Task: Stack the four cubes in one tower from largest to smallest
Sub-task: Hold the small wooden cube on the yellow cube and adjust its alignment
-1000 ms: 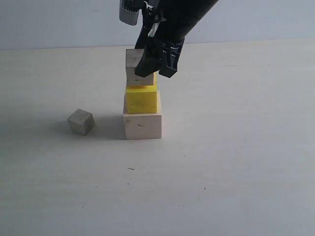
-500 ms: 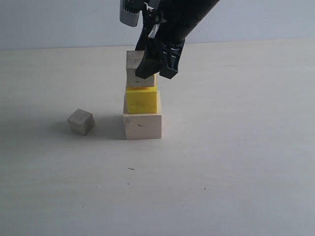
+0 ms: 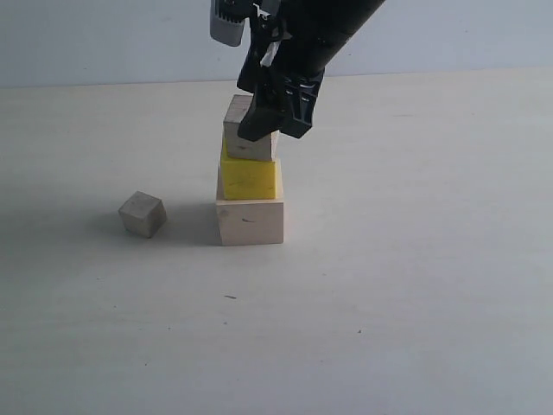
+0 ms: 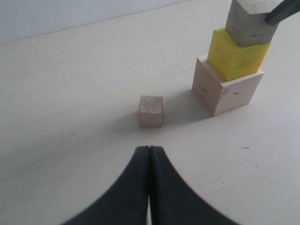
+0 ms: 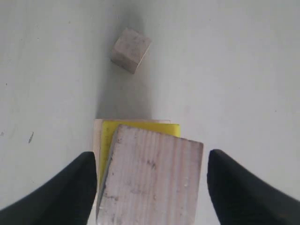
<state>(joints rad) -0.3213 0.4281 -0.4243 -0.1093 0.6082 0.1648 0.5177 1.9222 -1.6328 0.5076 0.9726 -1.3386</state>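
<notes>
Small wood cube point(image 3: 259, 149) now down on yellow cube point(image 3: 251, 180), skewed; R pincer point(image 5: 152, 155) opened, empty.

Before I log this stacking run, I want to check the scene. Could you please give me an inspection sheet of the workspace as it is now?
Surface: pale table with a few small dark specks.
Job's things: large wood cube on the table, yellow cube on it, small wood cube on top, turned out of line with the yellow one; smallest wood cube alone on the table, apart from the stack.
Clutter: nothing seen.
Grippers: right gripper open, one finger on either side of the small wood cube; left gripper shut, empty.
Cables: nothing seen.
Surroundings: plain pale wall behind the table.
</notes>
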